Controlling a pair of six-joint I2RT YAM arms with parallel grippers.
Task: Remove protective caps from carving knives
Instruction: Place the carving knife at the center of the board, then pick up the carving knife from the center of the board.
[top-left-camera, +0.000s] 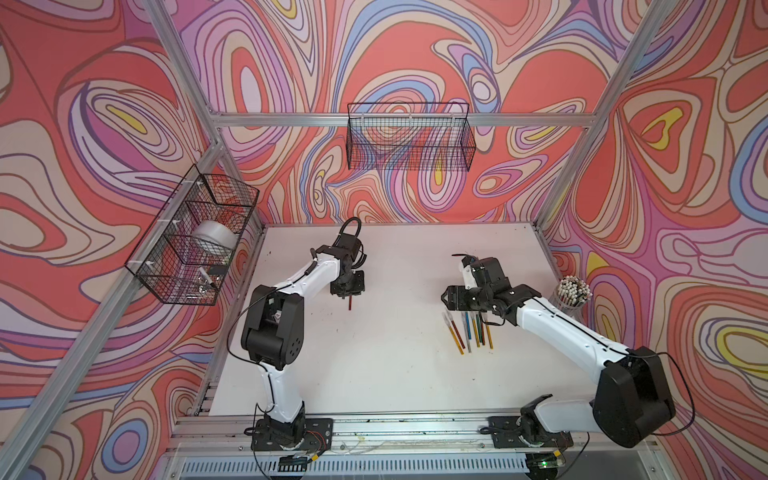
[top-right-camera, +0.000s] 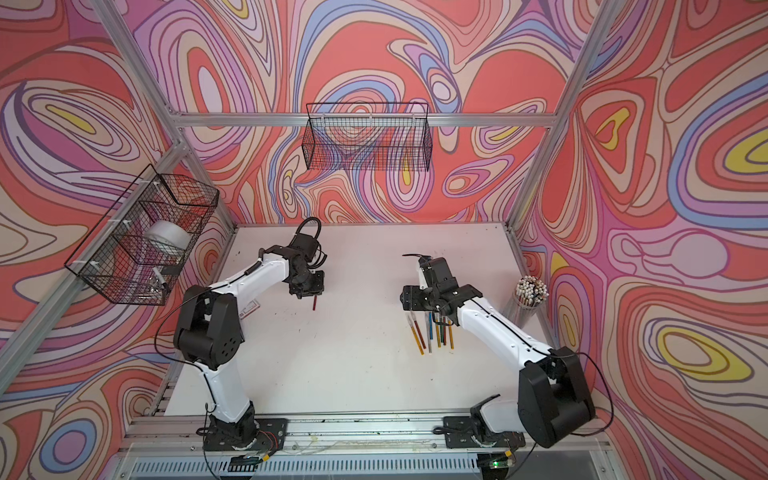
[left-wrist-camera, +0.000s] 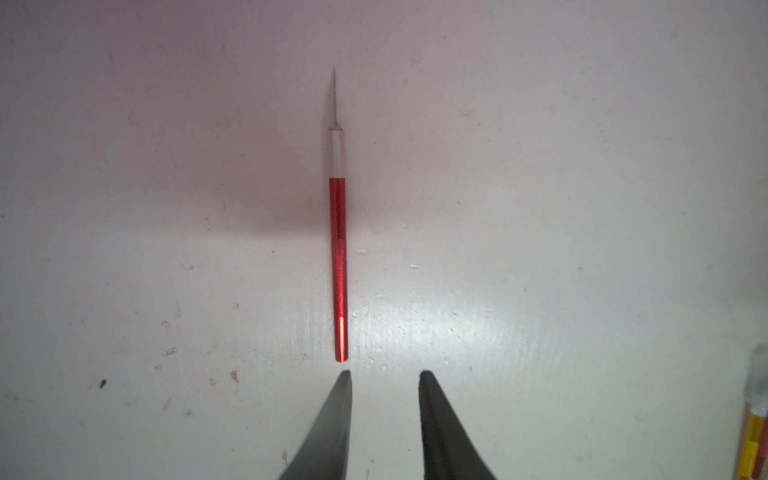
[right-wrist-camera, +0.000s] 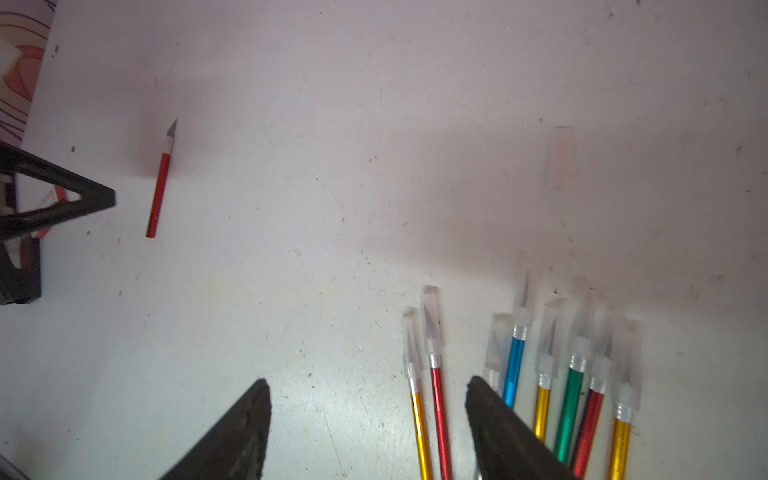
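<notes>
Black fingers (left-wrist-camera: 332, 415) of the left gripper (left-wrist-camera: 385, 374) are parted and empty; the uncapped red-handled carving knife (left-wrist-camera: 338, 266) is laid just beyond them, seemingly as finished. Near the colourful knives (right-wrist-camera: 515, 365) in translucent plastic caps (right-wrist-camera: 430, 307), the right gripper (right-wrist-camera: 366, 380) is held open and empty, likely readied for the next.

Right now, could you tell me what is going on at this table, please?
An uncapping job is under way. The left pincer is open and empty, just behind a red knife lying bare-bladed on the table. The right pincer hangs open over the other knives, which wear their caps. One loose cap lies nearby.
</notes>
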